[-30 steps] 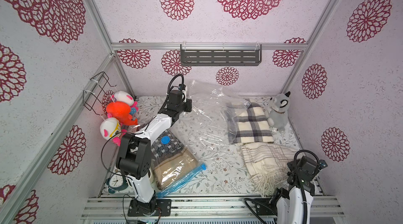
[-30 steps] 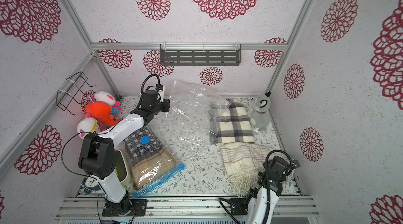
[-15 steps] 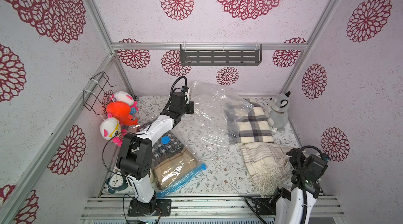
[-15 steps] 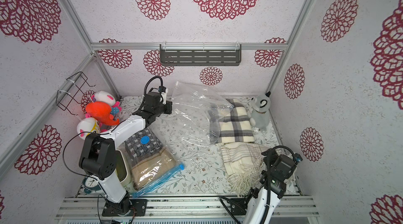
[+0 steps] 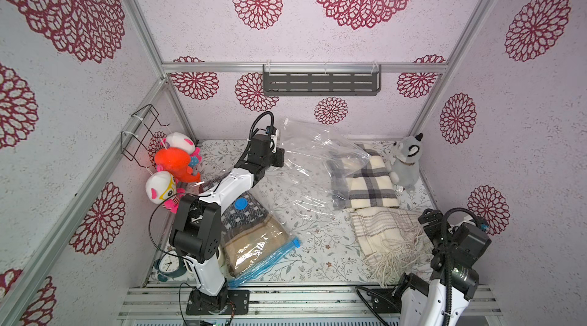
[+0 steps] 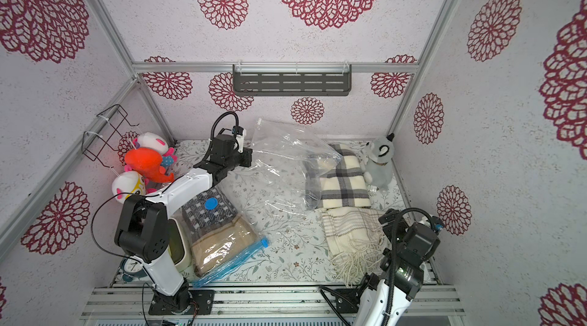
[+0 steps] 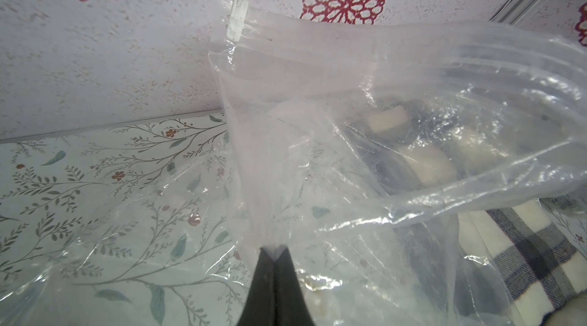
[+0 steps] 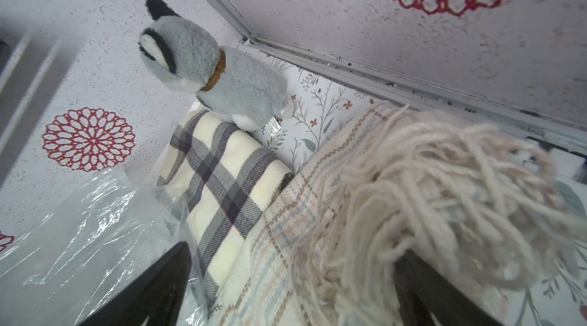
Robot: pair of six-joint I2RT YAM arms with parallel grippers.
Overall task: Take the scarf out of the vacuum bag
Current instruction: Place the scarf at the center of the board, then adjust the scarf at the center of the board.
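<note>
The vacuum bag [image 5: 313, 162], clear and crumpled, spreads across the far middle of the flowered table [image 5: 317, 254], its slider end lifted toward the back wall. The plaid scarf [image 5: 370, 187], cream with grey checks and folded, lies at the bag's right end. Its far left part sits under the plastic and its near right part is bare, out of the bag in both top views. Just in front of it and touching it, the fringed scarf [image 5: 386, 235] lies wholly outside the bag, its tassels trailing toward the front edge. A second, flattened bag [image 5: 254, 245] of folded cloth rests near the left arm's base, well apart from the scarves. The plush raccoon [image 5: 405, 162] stands in the far right corner against the plaid scarf.

The left gripper [image 7: 273, 249] is pressed fully closed on a gathered fold of the vacuum bag, holding that fold above the table. The right gripper [image 8: 295, 249] is spread wide over the tasselled end of the fringed scarf. Fringe bunches between its fingers [image 8: 165, 280] and nothing is pinched.
</note>
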